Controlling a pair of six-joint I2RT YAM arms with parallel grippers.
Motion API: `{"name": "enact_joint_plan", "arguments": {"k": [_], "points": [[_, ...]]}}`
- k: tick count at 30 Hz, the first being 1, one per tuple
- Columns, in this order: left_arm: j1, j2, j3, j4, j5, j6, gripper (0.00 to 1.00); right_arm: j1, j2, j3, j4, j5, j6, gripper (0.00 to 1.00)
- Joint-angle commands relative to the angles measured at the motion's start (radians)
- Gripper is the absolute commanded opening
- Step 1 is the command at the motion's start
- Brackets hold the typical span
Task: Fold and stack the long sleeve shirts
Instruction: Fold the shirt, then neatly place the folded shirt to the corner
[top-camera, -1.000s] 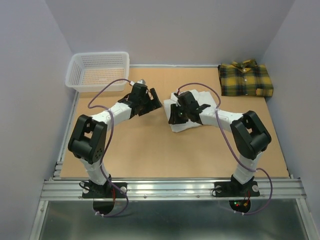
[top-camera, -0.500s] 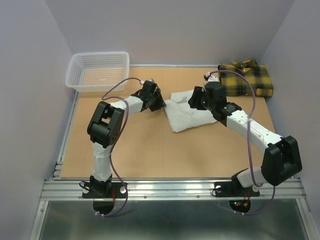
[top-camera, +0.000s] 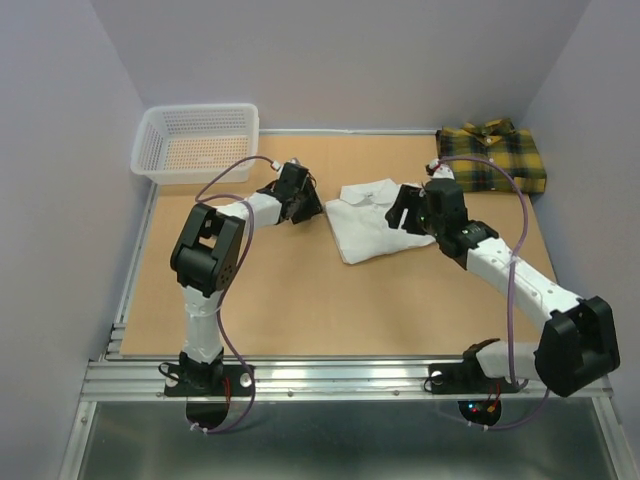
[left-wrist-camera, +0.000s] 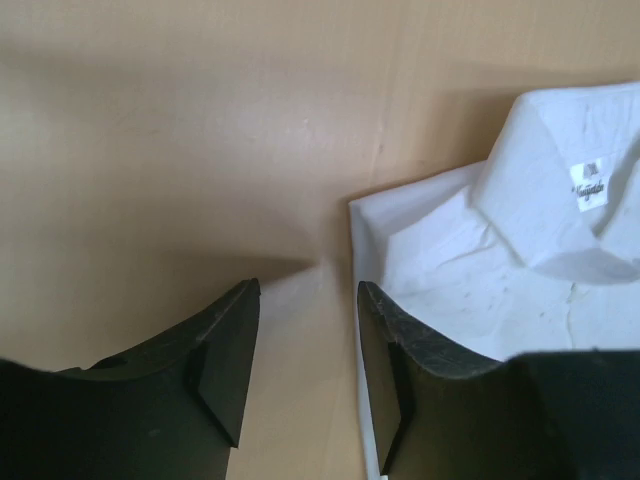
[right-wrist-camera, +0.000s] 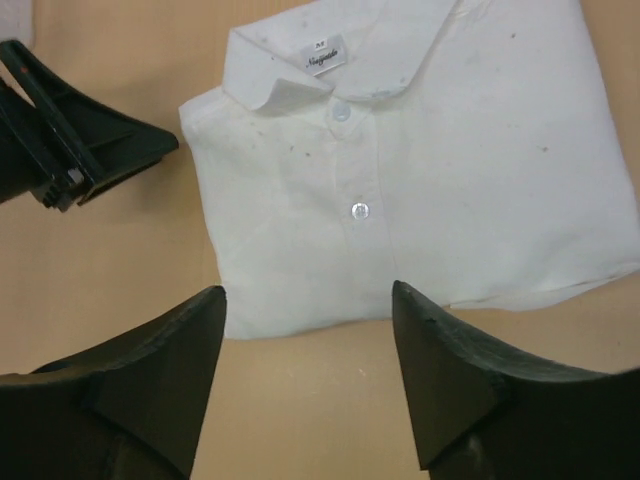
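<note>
A plain white long sleeve shirt (top-camera: 368, 222) lies folded, collar up and buttoned, in the middle of the table. The yellow-and-green plaid shirt (top-camera: 492, 158) lies folded at the back right corner. My left gripper (top-camera: 314, 207) is low at the white shirt's left edge. In the left wrist view it (left-wrist-camera: 308, 290) is open with bare table between the fingers, and its right finger overlaps the shirt's (left-wrist-camera: 470, 270) edge. My right gripper (top-camera: 403, 214) hovers at the shirt's right side, open and empty (right-wrist-camera: 307, 290), looking down on the shirt (right-wrist-camera: 420, 170).
A white mesh basket (top-camera: 196, 140) stands at the back left corner. Purple-grey walls close in the table on three sides. The left gripper's black fingers (right-wrist-camera: 95, 150) show in the right wrist view beside the collar.
My right gripper has come off the white shirt and drawn back to the right, its jaws widening. The left jaws have narrowed while the left arm's elbow swung inward.
</note>
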Motion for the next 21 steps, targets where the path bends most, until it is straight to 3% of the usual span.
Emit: {"name": "enact_joint_plan", "arguments": {"k": [1,3,6,14,21], "points": [[-0.003,-0.159,-0.094,-0.041,-0.041,0.077,0.69,-0.023,-0.088,-0.037,0.028,0.055,0.063,0.77],[-0.034,-0.205,-0.141,-0.042,-0.031,0.091,0.84,-0.038,-0.105,-0.057,0.026,0.055,0.087,0.92],[-0.075,-0.276,-0.186,-0.042,0.015,0.09,0.9,-0.064,-0.137,-0.083,0.028,0.046,0.145,1.0],[-0.229,-0.302,-0.35,0.028,0.094,-0.033,0.89,-0.087,-0.182,-0.158,0.029,0.038,0.223,1.0],[-0.267,-0.264,-0.411,0.125,0.081,-0.16,0.81,-0.095,-0.248,-0.254,0.054,0.029,0.333,1.0]]}}
